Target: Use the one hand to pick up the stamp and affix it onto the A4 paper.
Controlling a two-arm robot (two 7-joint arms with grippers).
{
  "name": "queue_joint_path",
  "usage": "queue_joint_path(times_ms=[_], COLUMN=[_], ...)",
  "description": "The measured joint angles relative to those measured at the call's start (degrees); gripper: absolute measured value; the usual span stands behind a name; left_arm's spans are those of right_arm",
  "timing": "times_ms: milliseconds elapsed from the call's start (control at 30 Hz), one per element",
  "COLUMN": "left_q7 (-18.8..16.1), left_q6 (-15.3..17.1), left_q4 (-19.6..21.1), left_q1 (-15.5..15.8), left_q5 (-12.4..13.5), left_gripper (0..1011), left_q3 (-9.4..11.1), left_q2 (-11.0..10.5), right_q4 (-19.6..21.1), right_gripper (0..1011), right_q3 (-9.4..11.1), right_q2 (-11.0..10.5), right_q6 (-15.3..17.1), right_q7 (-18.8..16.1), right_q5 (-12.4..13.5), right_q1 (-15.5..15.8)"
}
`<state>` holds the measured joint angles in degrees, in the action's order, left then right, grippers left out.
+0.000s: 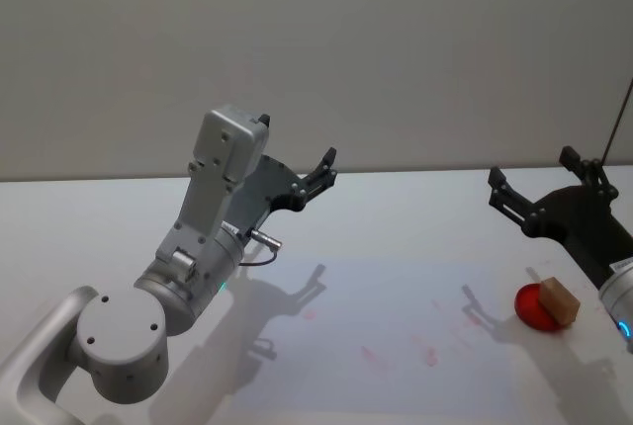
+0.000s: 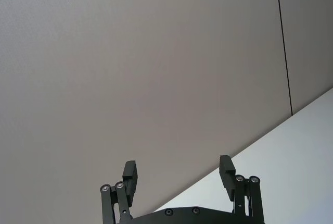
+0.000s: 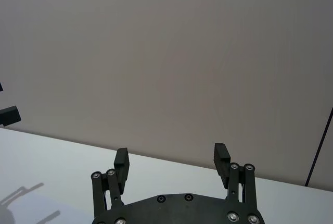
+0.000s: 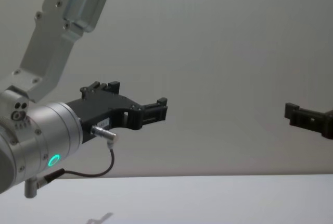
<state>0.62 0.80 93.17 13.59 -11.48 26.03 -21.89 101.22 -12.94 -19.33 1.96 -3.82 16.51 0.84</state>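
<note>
Jaws spread, right gripper point(image 1: 531, 170) hovers, stamp point(image 1: 559, 298) below and behind the jaws: best back up, descend, straddle it squarely; left gripper point(image 1: 321, 170) idles raised far left, jaws spread.

The small light-brown block stamp point(image 1: 560, 298) is seen as bare matt wood over a smooth red base point(image 1: 529, 309) — the white surface point(image 1: 415, 208) is smooth and matt.
</note>
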Motion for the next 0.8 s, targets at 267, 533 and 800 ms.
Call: queue_joint_path(times_ms=[267, 533, 800], left_q7=[0.00, 0.00, 0.00], left_q6=[0.00, 0.00, 0.00], left_q4=[0.00, 0.00, 0.00], left_q1=[0.00, 0.00, 0.00], left_q5=[0.00, 0.00, 0.00], left_gripper=[1001, 1001, 1001], left_q3=[0.00, 0.00, 0.00], left_q2=[0.00, 0.00, 0.00], right_q4=[0.01, 0.01, 0.01], right_gripper=[1001, 1001, 1001], right_q3=[0.00, 0.00, 0.01], right_q2=[0.00, 0.00, 0.00], right_q6=[-0.02, -0.02, -0.02], right_q7=[0.00, -0.01, -0.01], right_q5=[-0.01, -0.05, -0.05], right_q1=[0.00, 0.00, 0.00])
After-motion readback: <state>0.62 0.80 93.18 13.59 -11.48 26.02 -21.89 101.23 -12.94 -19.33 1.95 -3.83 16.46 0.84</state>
